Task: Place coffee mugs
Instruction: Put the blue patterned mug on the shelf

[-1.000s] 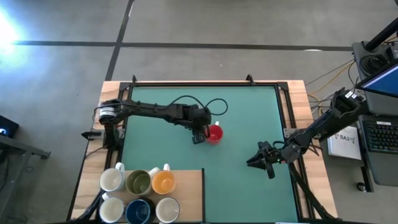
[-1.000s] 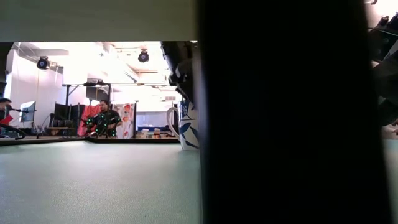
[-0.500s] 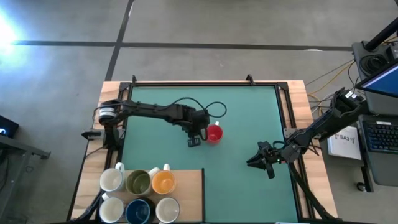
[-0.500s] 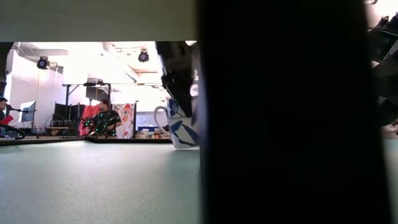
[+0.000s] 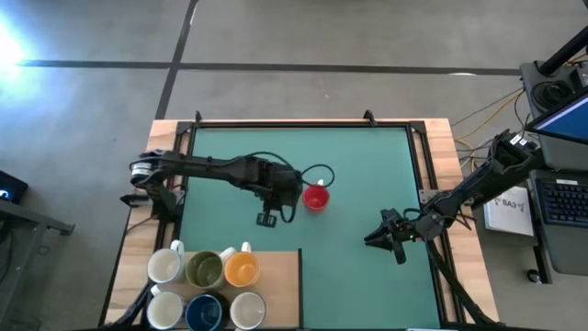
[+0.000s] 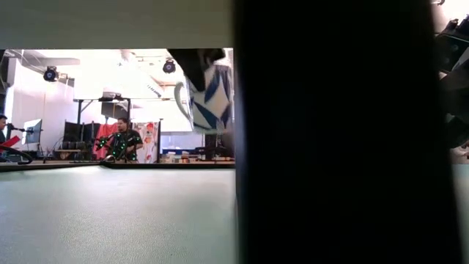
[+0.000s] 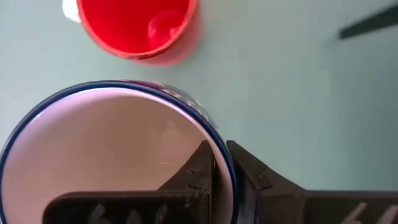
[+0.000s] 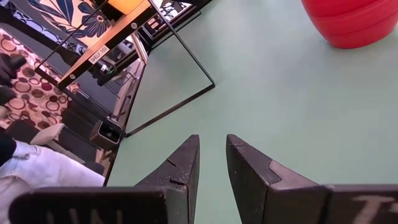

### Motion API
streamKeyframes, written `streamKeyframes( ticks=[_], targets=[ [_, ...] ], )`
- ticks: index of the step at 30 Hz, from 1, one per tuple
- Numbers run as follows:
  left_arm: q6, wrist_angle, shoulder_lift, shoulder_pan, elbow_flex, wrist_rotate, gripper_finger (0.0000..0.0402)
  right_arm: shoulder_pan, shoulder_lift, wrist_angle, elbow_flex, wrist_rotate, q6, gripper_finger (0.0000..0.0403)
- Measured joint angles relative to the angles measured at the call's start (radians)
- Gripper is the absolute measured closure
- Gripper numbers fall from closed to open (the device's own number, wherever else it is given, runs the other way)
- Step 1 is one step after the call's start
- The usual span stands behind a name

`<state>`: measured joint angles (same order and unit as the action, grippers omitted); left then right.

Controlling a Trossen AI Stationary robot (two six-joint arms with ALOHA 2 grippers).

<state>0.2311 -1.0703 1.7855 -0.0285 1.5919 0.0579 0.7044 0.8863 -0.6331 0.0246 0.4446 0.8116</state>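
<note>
The left gripper (image 7: 219, 171) pinches the rim of a white blue-patterned mug (image 7: 106, 149), apparently lifted for carrying; the red mug (image 7: 140, 28) sits just beyond. The right gripper (image 8: 211, 163) waits, fingers slightly apart, empty.

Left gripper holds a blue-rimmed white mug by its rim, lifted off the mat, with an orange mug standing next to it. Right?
Not quite: the mug beside it is red, not orange, as the left wrist view shows. The left gripper does pinch the blue-rimmed white mug by its rim, and the low view shows it raised.
</note>
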Motion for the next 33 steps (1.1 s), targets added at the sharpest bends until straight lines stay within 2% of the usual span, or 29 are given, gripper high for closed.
streamKeyframes(
  ticks=[6,12,19,33],
  targets=[
    [0.029,-0.069,-0.059,-0.082,0.066,-0.020,0.0393,0.000,0.000,0.000,0.000,0.000,0.000,0.0335],
    [-0.001,-0.182,-0.066,-0.180,0.214,-0.017,0.0392,0.000,0.000,0.000,0.000,0.000,0.000,0.0335],
    [-0.017,-0.234,-0.054,-0.301,0.366,-0.015,0.0391,0.000,0.000,0.000,0.000,0.000,0.000,0.0335],
    [-0.111,-0.247,0.026,-0.464,0.500,-0.023,0.0391,0.000,0.000,0.000,0.000,0.000,0.000,0.0335]
  ],
)
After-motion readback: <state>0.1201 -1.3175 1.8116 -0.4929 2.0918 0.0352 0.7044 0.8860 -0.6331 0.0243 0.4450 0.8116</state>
